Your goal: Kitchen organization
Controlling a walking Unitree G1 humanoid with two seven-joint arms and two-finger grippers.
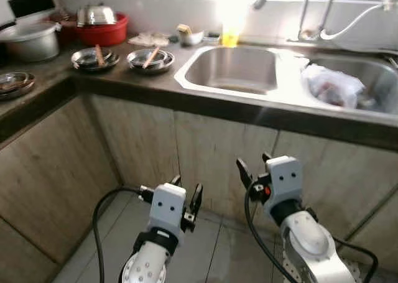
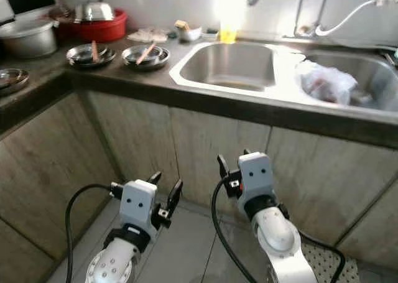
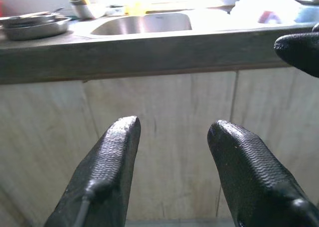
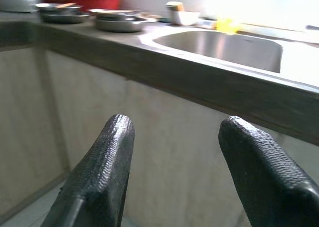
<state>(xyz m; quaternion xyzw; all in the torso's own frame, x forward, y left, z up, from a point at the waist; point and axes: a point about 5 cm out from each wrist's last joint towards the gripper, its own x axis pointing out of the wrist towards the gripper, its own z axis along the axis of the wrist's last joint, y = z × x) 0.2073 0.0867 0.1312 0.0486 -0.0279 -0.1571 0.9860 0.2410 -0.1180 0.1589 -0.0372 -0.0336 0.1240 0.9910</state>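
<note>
— Grippers first. We log the left gripper [image 1: 188,200] low in front of the cabinet doors [image 1: 143,140], below the counter edge, fingers [image 3: 107,167] apart with nothing between them.

— Agreed. We note the right gripper [image 1: 254,168] beside it, a little higher and nearer the cabinet, its fingers [image 4: 102,162] likewise spread and holding nothing. Neither touches the doors.

— Countertop [image 1: 124,78] contents?

— We count two shallow steel dishes [image 1: 150,60] side by side left of the sink, each with a wooden utensil lying in it. Behind them a red basin [image 1: 106,31] holds a steel lidded pot [image 1: 96,14]. A larger steel pot [image 1: 30,40] stands at the far left, and more steel plates [image 1: 13,83] sit on the side run of the counter.

— Sink?

— We record a double sink: the left bowl [image 1: 231,68] next to the dishes; the right bowl [image 1: 379,78] holds a crumpled plastic bag [image 1: 333,87]. A yellow container [image 1: 230,34], washed out by glare, and a small white bowl [image 1: 190,37] stand at the back edge under the window. Faucets [image 1: 308,15] rise behind the right bowl.

— Floor?

— Grey tiles [image 1: 205,252] under both arms.
</note>
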